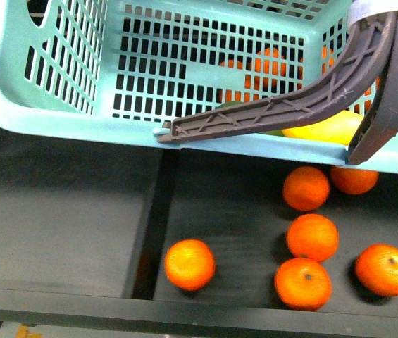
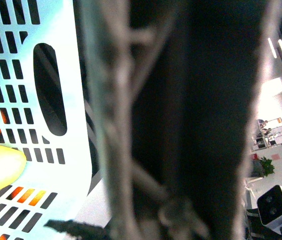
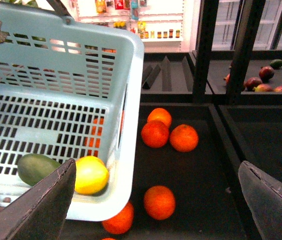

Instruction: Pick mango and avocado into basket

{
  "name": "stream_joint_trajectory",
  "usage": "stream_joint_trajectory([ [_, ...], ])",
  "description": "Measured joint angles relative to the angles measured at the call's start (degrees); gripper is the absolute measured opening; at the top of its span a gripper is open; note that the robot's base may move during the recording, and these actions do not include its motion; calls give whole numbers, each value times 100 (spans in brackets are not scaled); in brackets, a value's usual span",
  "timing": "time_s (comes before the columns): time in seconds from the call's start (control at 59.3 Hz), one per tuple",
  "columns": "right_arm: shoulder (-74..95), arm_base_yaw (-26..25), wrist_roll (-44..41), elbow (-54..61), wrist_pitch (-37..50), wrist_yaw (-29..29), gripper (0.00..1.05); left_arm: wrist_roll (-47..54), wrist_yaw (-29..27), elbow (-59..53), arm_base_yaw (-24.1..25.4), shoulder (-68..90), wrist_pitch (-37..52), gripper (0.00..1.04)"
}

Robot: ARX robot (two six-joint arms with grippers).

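No readable text, labels, brands or numbers in any view. Basket [image 1: 58, 120] walls and handle [image 1: 283, 105] carry no markings. Mango [image 3: 91, 174], avocado [image 3: 37, 168] and oranges [image 1: 312, 237] have no stickers. Right wrist view: small bottles or jars on the far lit shelf [image 3: 150, 34] have labels, too small and blurred to read. Left wrist view: white camera unit [image 2: 275, 201] in the background shows no legible logo.

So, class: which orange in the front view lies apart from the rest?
The orange nearest the shelf divider, alone; the other five cluster further right.
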State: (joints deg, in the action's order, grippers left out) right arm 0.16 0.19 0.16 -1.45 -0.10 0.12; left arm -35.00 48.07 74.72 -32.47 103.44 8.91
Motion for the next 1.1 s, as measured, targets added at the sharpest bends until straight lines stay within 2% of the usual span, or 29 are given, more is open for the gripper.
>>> stream_joint_trajectory([
  [0.523,0,-13,-2,4,-2,-37,96,9,-120,-2,111,-2,0,7],
  [0.54,0,-13,-2,4,-2,-37,96,-179,-710,-52,42,-7,166,7],
  [0.556,0,-13,0,4,-2,-35,96,-299,-1003,-79,2,-7,267,7],
  [0.607,2,-13,-2,4,-2,-22,96,-1333,-3252,-140,-245,66,750,7],
  [0.624,2,-13,0,4,-2,-33,96,-1434,-3626,-136,-280,87,796,7],
  [0.641,0,-13,-2,4,-2,-37,96,-1908,-4332,-111,-337,129,855,7],
  [0.708,0,-13,-2,4,-2,-20,96,-2844,-5875,63,-343,299,890,7],
  [0.776,0,-13,0,4,-2,-13,96,-3738,-7053,280,-240,538,944,7],
  [0.809,0,-13,0,4,-2,-9,96,-3993,-7495,387,-175,675,988,7],
  [0.894,0,-13,0,4,-2,-7,96,-4301,-7919,551,7,977,1182,7],
  [0.978,0,-13,-2,4,-2,-11,96,-4583,-7958,693,192,1318,1513,7],
  [1.096,0,-13,-2,4,-2,-13,96,-5014,-7779,1001,350,2013,2481,7],
])
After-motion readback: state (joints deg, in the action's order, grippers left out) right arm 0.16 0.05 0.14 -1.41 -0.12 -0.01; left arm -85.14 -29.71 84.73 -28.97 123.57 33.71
